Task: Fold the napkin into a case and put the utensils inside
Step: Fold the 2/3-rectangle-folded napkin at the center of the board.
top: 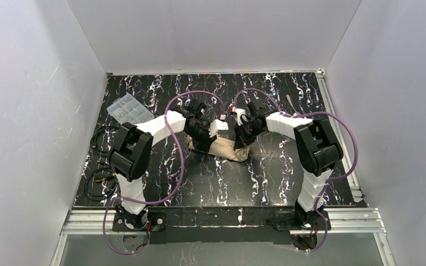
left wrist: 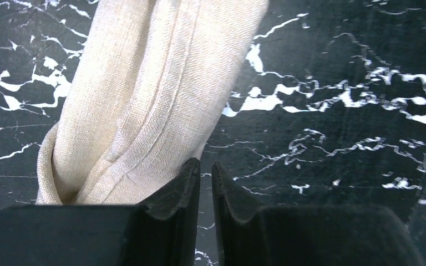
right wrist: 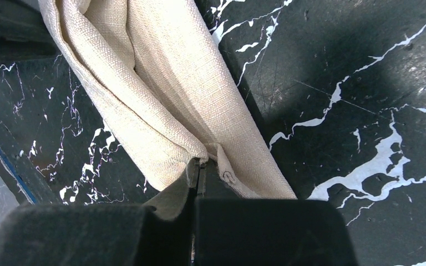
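Note:
The tan napkin (top: 224, 148) lies bunched into a narrow folded roll at the table's middle, between both arms. My left gripper (top: 199, 144) is at its left end. In the left wrist view the napkin (left wrist: 144, 83) rests against the outer side of one finger, and the left gripper (left wrist: 206, 169) stands a slit open with only bare table in the gap. My right gripper (top: 243, 145) is at the right end. In the right wrist view it (right wrist: 199, 166) is shut on a folded corner of the napkin (right wrist: 161, 100). A thin silver fork (top: 290, 102) lies at the back right. The spoon is out of view.
A clear plastic compartment box (top: 128, 110) sits at the back left of the black marbled table (top: 227, 183). Loose black cables (top: 97, 180) lie along the left edge. White walls close in the table on three sides.

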{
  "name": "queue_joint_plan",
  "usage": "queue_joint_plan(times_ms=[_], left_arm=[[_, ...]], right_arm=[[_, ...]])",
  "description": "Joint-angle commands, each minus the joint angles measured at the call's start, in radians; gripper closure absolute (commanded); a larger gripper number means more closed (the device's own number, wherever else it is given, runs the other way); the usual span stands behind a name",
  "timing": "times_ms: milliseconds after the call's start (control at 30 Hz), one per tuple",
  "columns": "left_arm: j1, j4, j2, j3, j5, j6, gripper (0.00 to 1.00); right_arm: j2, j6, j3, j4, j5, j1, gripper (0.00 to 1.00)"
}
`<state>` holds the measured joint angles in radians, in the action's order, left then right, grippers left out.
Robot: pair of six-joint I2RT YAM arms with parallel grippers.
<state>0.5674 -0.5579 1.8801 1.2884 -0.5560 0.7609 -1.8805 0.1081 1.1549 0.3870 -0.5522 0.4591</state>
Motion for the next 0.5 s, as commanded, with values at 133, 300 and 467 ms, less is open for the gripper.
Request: queue_joint_plan(times_ms=[133, 300, 467], left_arm=[[-0.013, -0.182, -0.003, 0.095, -0.266, 0.059, 0.87], [-0.014, -0.133, 0.035, 0.111, -0.204, 0.021, 0.87], [-0.014, -0.006, 0.067, 0.095, -0.066, -0.044, 0.87]], right_arm=[[0.002, 0.003, -0.004, 0.037, -0.020, 0.002, 0.99], [0.009, -0.003, -0.007, 0.035, -0.026, 0.001, 0.99], [0.014, -0.010, -0.017, 0.023, -0.036, 0.002, 0.99]])
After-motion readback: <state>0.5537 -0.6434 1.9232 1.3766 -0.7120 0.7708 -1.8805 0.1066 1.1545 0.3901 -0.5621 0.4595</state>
